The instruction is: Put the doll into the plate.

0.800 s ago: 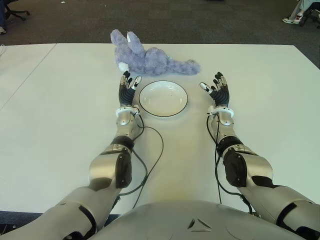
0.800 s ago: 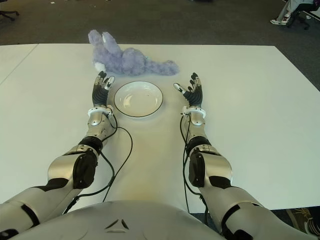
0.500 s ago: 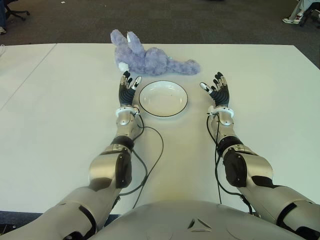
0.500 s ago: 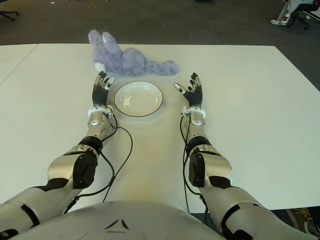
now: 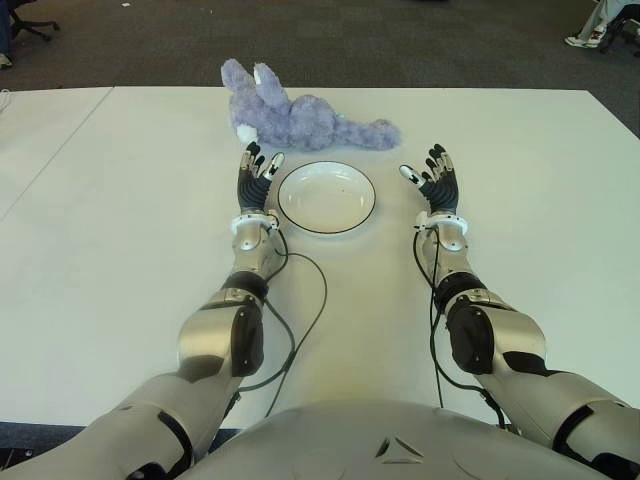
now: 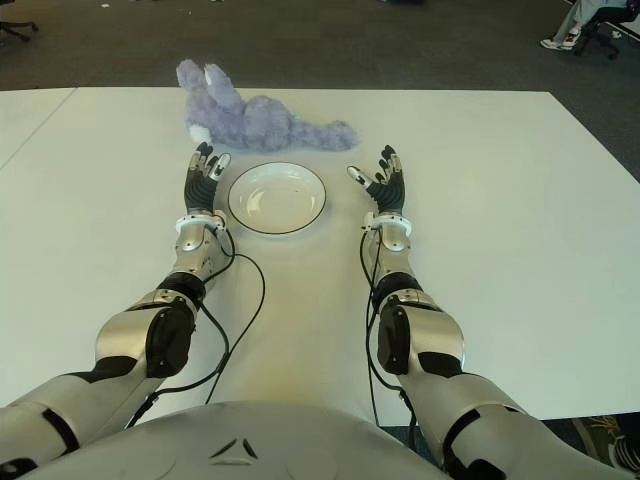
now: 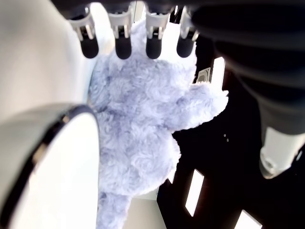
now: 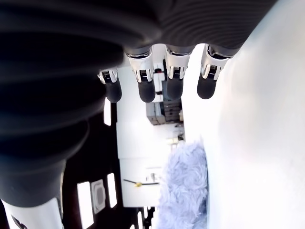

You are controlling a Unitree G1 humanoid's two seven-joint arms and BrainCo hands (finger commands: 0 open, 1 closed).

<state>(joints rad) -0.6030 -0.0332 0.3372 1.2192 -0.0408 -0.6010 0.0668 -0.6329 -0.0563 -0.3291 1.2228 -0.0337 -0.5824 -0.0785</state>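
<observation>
A purple plush rabbit doll [image 5: 300, 118] lies on its side across the far part of the white table [image 5: 120, 230], just behind a white plate [image 5: 326, 197] with a dark rim. The plate holds nothing. My left hand [image 5: 256, 178] shows just left of the plate, fingers straight and spread, holding nothing. On the plate's right side my right hand [image 5: 434, 181] is the same, open and empty. The left wrist view shows the doll [image 7: 143, 129] beyond the straight fingertips [image 7: 123, 47], with the plate rim [image 7: 43, 138] beside it. The right wrist view shows the doll's end [image 8: 186, 191] farther off.
The table's far edge runs right behind the doll, with dark carpet [image 5: 400, 40] past it. A seam to a second table [image 5: 60, 140] runs on the left. Office chair legs and a person's shoes [image 5: 585, 40] show at the far corners.
</observation>
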